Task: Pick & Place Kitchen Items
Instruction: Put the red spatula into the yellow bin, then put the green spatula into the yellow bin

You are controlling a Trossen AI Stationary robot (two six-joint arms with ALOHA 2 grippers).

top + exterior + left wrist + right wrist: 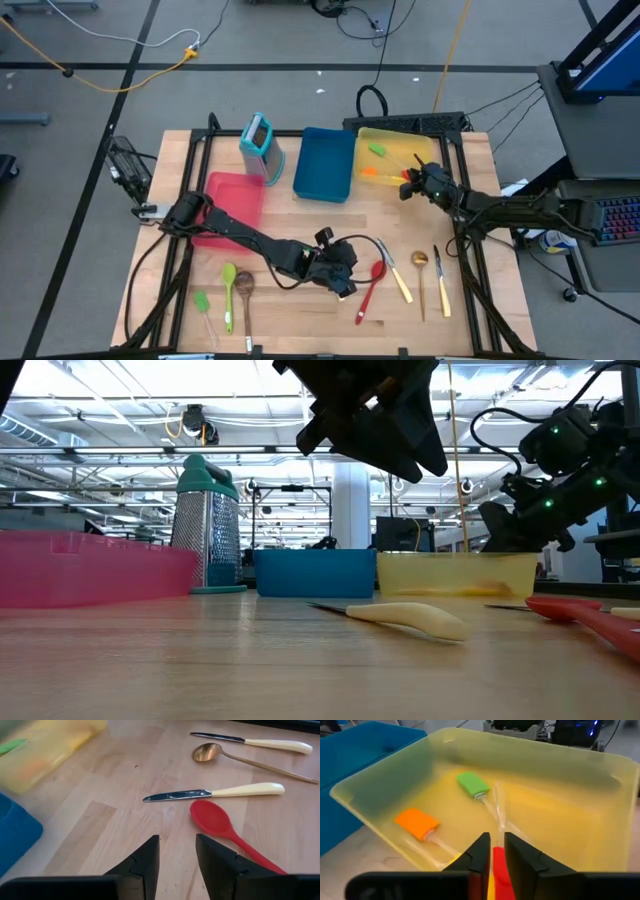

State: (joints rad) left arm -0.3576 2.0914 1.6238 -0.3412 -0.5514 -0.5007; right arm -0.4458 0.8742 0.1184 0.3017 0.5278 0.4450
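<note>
My left gripper point(177, 851) point(343, 278) hovers open above the wooden table, just short of a red spoon point(216, 821) and a cream-handled knife point(215, 794), both lying flat. A gold spoon point(210, 751) and a second knife point(272, 743) lie beyond them. A green spoon point(229, 288), a wooden spoon point(245, 293) and a green mini spatula point(203, 304) lie near the front left edge. My right gripper point(496, 844) point(408, 181) is over the yellow tray point(555, 827), shut on a red utensil. A green point(472, 784) and an orange mini spatula point(416, 822) lie in that tray. My right gripper pinches a red utensil's end point(497, 859) between its two fingers, with a strip of yellow showing beside it. The fingers slant down toward the yellow tray's floor. The held piece reaches down into the tray, and the fingers hide the rest of it.
A blue tray point(325, 165) sits left of the yellow one, a red tray point(238, 198) farther left, and a teal upright grater-like holder point(260, 147) stands between them at the back. Bare wood lies between the trays and the row of utensils.
</note>
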